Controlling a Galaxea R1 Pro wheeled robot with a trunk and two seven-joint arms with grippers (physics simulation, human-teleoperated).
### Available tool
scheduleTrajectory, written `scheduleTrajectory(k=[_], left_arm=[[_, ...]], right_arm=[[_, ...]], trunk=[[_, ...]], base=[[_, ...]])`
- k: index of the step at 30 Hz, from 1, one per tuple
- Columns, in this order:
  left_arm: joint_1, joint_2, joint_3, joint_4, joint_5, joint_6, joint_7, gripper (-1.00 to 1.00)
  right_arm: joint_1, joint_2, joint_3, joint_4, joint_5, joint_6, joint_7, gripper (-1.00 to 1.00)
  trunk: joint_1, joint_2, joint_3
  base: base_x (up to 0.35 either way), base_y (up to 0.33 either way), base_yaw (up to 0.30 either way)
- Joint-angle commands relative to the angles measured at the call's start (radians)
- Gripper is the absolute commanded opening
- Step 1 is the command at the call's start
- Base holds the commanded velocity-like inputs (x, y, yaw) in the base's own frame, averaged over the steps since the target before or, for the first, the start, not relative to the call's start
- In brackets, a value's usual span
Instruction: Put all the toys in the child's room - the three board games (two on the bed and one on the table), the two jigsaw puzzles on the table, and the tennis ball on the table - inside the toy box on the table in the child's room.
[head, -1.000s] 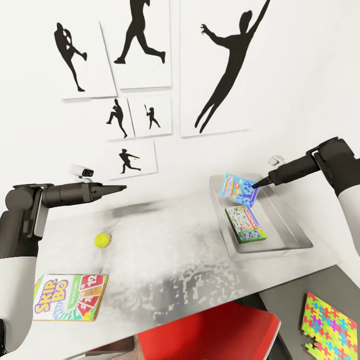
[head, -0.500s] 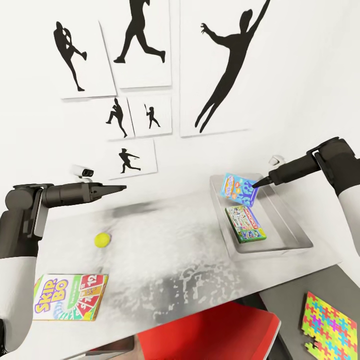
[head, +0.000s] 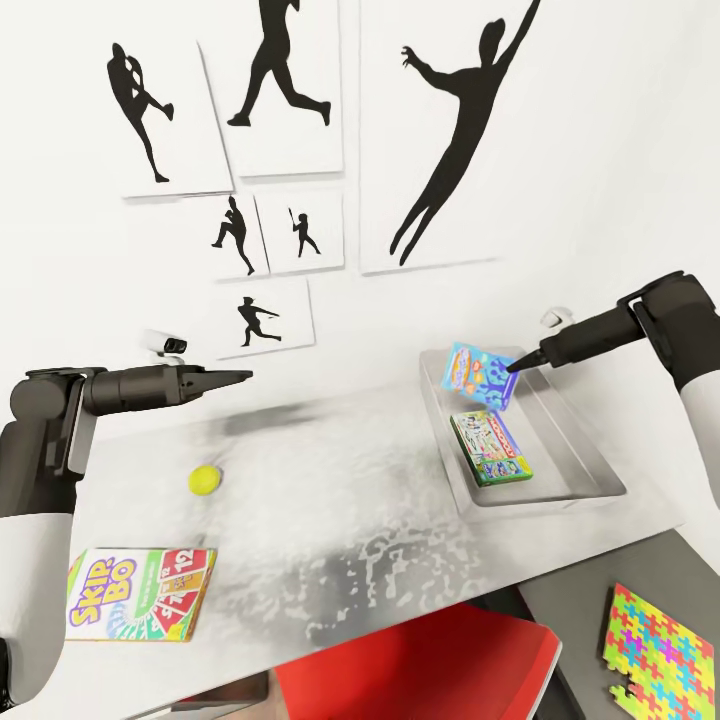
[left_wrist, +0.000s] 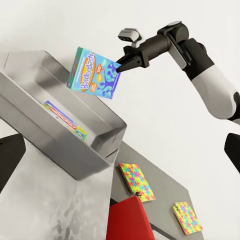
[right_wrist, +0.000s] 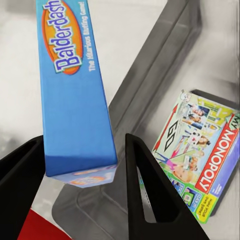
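My right gripper (head: 512, 369) is shut on the corner of the blue board game (head: 478, 376), which hangs tilted above the far end of the grey toy box (head: 545, 497). The green-edged board game (head: 490, 447) lies flat inside that box. In the right wrist view the blue box (right_wrist: 75, 100) sits between the two fingers (right_wrist: 145, 195), over the bin wall (right_wrist: 150, 65). On the table (head: 330, 500) lie the tennis ball (head: 205, 481) and the SKIP-BO board game (head: 140, 592). My left gripper (head: 240, 377) hovers open above the table, past the ball. Two jigsaw puzzles (left_wrist: 136, 181) (left_wrist: 188, 218) rest on the lower dark section.
A red chair (head: 420, 670) stands tucked under the table's near edge. The white wall behind carries several silhouette posters (head: 440, 130). One puzzle (head: 660, 655) shows at the lower right in the head view.
My right arm has risen slightly, lifting the blue board game a little over the toy box. The left arm and the other things have not moved.
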Motion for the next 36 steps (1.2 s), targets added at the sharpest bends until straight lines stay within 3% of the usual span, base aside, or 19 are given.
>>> scheduleTrajectory(k=[1, 10, 25, 36], left_arm=[[-0.001, 0.000, 0.000, 0.000, -0.001, 0.011, -0.004, 1.00], [-0.001, 0.002, 0.000, 0.000, -0.001, 0.011, -0.004, 1.00], [-0.001, 0.001, -0.001, 0.000, -0.002, 0.011, -0.004, 1.00], [-0.001, 0.001, -0.001, 0.000, -0.002, 0.011, -0.004, 1.00]], right_arm=[[-0.001, 0.000, 0.001, -0.001, 0.007, 0.011, 0.002, -1.00], [-0.001, 0.008, -0.001, 0.000, 0.005, 0.019, -0.154, -1.00], [-0.001, 0.014, 0.000, 0.001, 0.008, 0.016, -0.173, -1.00], [-0.001, 0.005, -0.001, 0.001, 0.003, 0.008, -0.167, -1.00]], trunk=[[0.001, -0.002, -0.002], [0.001, -0.002, -0.002], [0.001, -0.002, -0.002], [0.001, -0.002, -0.002]], base=[[0.000, 0.000, 0.000], [0.000, 0.000, 0.000], [0.000, 0.000, 0.000], [0.000, 0.000, 0.000]])
